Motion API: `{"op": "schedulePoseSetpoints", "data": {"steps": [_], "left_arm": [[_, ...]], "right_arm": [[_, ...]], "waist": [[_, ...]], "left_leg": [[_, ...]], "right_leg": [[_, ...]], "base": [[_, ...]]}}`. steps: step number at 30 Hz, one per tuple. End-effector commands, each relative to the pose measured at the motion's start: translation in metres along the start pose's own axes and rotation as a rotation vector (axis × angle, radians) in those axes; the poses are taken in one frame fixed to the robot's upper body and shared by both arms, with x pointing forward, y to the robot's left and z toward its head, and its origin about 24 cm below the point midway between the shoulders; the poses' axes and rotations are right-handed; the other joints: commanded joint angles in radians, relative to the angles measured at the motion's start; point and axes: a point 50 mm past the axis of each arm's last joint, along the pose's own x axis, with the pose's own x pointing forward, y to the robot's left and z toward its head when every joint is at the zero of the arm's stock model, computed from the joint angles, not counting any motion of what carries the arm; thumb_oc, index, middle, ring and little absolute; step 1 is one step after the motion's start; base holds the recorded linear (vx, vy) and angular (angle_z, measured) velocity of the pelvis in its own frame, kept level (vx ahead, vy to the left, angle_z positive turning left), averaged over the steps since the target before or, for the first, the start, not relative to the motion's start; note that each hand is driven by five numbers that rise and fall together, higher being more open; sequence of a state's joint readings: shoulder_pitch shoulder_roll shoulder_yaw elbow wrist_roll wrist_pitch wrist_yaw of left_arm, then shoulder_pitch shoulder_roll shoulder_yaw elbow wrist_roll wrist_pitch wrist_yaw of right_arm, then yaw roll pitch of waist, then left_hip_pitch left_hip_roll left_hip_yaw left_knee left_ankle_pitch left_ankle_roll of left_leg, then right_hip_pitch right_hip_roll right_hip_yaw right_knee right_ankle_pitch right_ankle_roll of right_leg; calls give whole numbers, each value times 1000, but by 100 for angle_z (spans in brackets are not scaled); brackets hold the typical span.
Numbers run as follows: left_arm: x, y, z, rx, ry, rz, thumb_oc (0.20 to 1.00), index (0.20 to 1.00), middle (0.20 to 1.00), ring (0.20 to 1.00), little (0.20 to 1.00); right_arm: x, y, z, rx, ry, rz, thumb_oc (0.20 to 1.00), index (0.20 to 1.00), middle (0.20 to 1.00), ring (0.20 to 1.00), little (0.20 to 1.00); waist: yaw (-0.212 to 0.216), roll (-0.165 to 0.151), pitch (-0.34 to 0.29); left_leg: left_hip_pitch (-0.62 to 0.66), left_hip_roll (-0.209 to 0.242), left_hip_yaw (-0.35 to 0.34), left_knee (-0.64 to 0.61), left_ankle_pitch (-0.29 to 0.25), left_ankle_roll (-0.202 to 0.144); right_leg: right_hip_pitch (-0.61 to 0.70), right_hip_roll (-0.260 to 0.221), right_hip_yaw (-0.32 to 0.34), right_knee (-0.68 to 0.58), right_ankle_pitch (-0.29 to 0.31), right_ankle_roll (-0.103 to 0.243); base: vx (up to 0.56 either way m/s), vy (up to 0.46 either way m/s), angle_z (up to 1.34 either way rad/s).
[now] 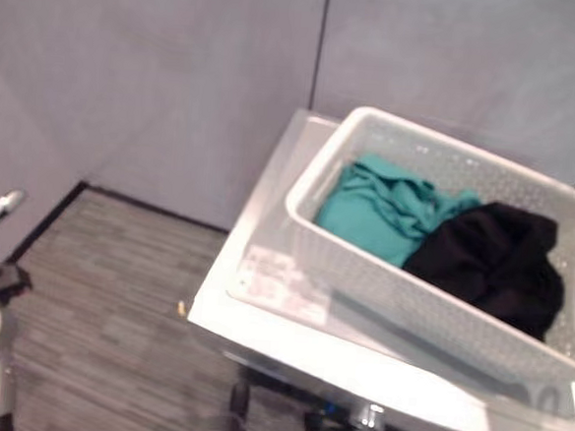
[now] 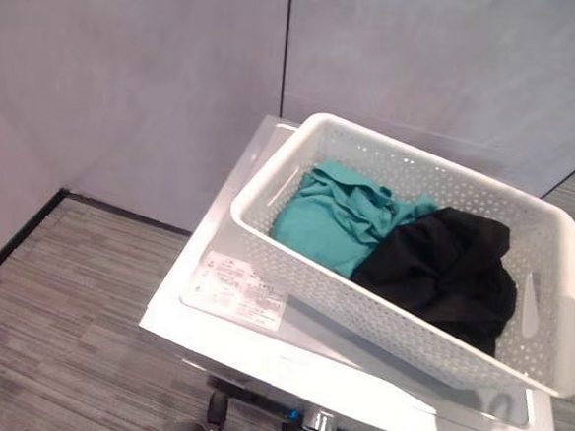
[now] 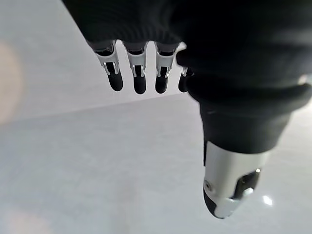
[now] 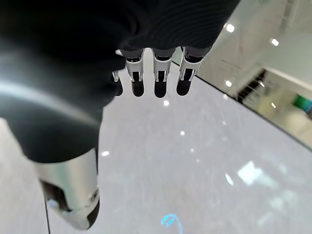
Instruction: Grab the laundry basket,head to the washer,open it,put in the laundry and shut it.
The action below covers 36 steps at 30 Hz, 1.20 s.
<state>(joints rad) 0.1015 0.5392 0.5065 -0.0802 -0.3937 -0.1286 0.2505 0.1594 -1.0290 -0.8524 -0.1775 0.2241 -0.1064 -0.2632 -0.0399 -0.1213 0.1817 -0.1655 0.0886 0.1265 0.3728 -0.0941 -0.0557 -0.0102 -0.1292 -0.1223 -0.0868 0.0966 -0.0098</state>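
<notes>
White laundry basket (image 2: 514,365) sits centre-right atop the washer (image 2: 259,347), long axis running toward lower right; my left hand (image 3: 146,73) and right hand (image 4: 156,73) are raised and open, holding nothing.

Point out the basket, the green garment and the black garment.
basket (image 2: 388,326): right eye view, near side wall.
green garment (image 2: 328,223): right eye view, middle of the cloth.
black garment (image 2: 442,271): right eye view, middle of the heap.

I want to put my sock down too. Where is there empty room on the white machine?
The washer top has a bare strip in front of the laundry basket, past its label. Inside the basket it's crowded: teal cloth and black cloth cover most of it.
</notes>
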Motion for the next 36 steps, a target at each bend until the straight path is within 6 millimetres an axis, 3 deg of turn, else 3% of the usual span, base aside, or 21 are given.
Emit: {"op": "schedulePoseSetpoints", "data": {"steps": [1,2,3,4,5,7,9,10,11,12,13,15,16,17,20,25,30,34,36], "left_arm": [[-1,-4,9,10,-83,-28,1000,1000,1000,1000,1000],[-3,-2,7,25,-74,-29,1000,1000,1000,1000,1000],[-6,0,4,32,-64,-17,1000,1000,1000,1000,1000],[-6,0,4,32,-64,-18,1000,1000,1000,1000,1000],[-8,1,4,35,-71,-7,1000,1000,1000,1000,1000],[-13,4,4,41,-76,6,1000,1000,1000,1000,1000],[-18,-2,2,31,-69,-12,1000,1000,1000,1000,1000],[-17,-1,2,36,-70,-12,1000,1000,1000,1000,1000],[-19,-7,0,30,-62,-28,1000,1000,1000,1000,1000],[-19,-7,0,32,-64,-28,1000,1000,1000,1000,1000],[-19,-14,-4,25,-46,-52,1000,1000,1000,1000,1000],[-19,-15,-9,40,-33,-56,1000,1000,1000,1000,1000],[-21,-18,-13,39,-14,-69,1000,1000,1000,1000,1000],[-20,-18,-13,38,-15,-67,1000,1000,1000,1000,1000],[-25,-25,-17,29,13,-114,1000,1000,1000,1000,1000],[-32,-25,-20,33,44,-141,1000,1000,1000,1000,1000],[-35,-24,-21,31,59,-141,1000,1000,1000,1000,1000],[-37,-21,-24,36,73,-117,1000,1000,1000,1000,1000],[-38,-20,-24,37,75,-114,1000,1000,1000,1000,1000]], "right_arm": [[23,-13,6,-43,-85,-125,1000,1000,1000,1000,1000],[21,-16,7,-32,-97,-153,1000,1000,1000,1000,1000],[15,-17,6,-11,-102,-179,1000,1000,1000,1000,1000],[14,-16,6,-11,-101,-178,1000,1000,1000,1000,1000],[5,-13,4,-17,-98,-207,1000,1000,1000,1000,1000],[-9,-13,0,-48,-87,-246,1000,1000,1000,1000,1000],[-27,-7,-10,-42,-33,-276,1000,1000,1000,1000,1000],[-30,-5,-10,-41,-30,-276,1000,1000,1000,1000,1000],[-40,0,-14,-43,-7,-289,1000,1000,1000,1000,1000],[-41,1,-14,-44,-7,-291,1000,1000,1000,1000,1000],[-46,13,-17,-39,23,-277,1000,1000,1000,1000,1000],[-51,22,-16,-42,34,-274,1000,1000,1000,1000,1000],[-52,28,-15,-61,37,-278,1000,1000,1000,1000,1000],[-52,28,-15,-62,36,-280,1000,1000,1000,1000,1000],[-51,37,-15,-137,40,-256,1000,1000,1000,1000,1000],[-55,44,-15,-228,53,-237,1000,1000,1000,1000,1000],[-54,48,-14,-274,49,-248,1000,1000,1000,1000,1000],[-53,63,-9,-260,32,-223,1000,1000,1000,1000,1000],[-54,65,-9,-260,34,-214,1000,1000,1000,1000,1000]], "waist": [[21,43,-75],[12,55,-89],[-6,69,-110],[-8,69,-111],[-16,78,-119],[-38,99,-128],[-53,110,-128],[-51,109,-131],[-64,117,-123],[-60,116,-124],[-58,120,-109],[-50,116,-82],[-45,122,-53],[-44,119,-49],[-27,145,-18],[24,148,-45],[60,139,-81],[112,116,-120],[115,111,-128]], "left_leg": [[212,111,-89,-34,-7,3],[255,130,-124,-21,2,-5],[318,151,-199,-45,55,-24],[319,151,-201,-49,57,-25],[358,148,-281,-64,87,-35],[392,150,-324,-124,64,-39],[412,151,-307,-191,-2,-39],[417,153,-301,-197,-6,-37],[437,143,-260,-250,-92,-32],[440,143,-253,-253,-97,-28],[457,98,-233,-293,-204,-3],[471,39,-207,-292,-268,41],[464,1,-192,-282,-270,66],[464,-3,-191,-278,-271,69],[394,-65,-190,-262,-228,116],[311,-100,-174,-282,-155,148],[262,-107,-153,-295,-118,159],[205,-114,-120,-293,-88,154],[201,-115,-115,-299,-83,151]], "right_leg": [[-19,58,-1,-1,-49,64],[-32,64,3,-1,-49,69],[-65,66,6,-1,-20,77],[-65,66,4,-1,-20,76],[-102,62,20,2,18,88],[-126,67,32,2,28,101],[-150,48,25,3,51,117],[-150,50,28,2,51,120],[-179,25,23,2,74,137],[-180,25,27,2,75,141],[-210,-4,34,4,109,173],[-228,-35,53,8,127,202],[-249,-56,49,46,131,200],[-256,-59,54,60,126,201],[-222,-53,67,240,25,161],[-139,-83,57,411,-54,127],[-72,-109,69,453,-67,126],[19,-150,79,410,-36,142],[33,-151,85,391,-32,147]], "base": [[-78,122,20],[-169,270,18],[-125,225,22],[-277,312,21],[-206,270,21],[-227,338,29],[-200,240,28],[-289,302,29],[-190,247,27],[-405,446,17],[-291,350,-10],[-373,425,-39],[-279,291,-50],[-420,322,-48],[-333,213,-33],[-227,54,-31],[-142,-50,-28],[-145,-150,-23],[-101,-145,-25]]}}
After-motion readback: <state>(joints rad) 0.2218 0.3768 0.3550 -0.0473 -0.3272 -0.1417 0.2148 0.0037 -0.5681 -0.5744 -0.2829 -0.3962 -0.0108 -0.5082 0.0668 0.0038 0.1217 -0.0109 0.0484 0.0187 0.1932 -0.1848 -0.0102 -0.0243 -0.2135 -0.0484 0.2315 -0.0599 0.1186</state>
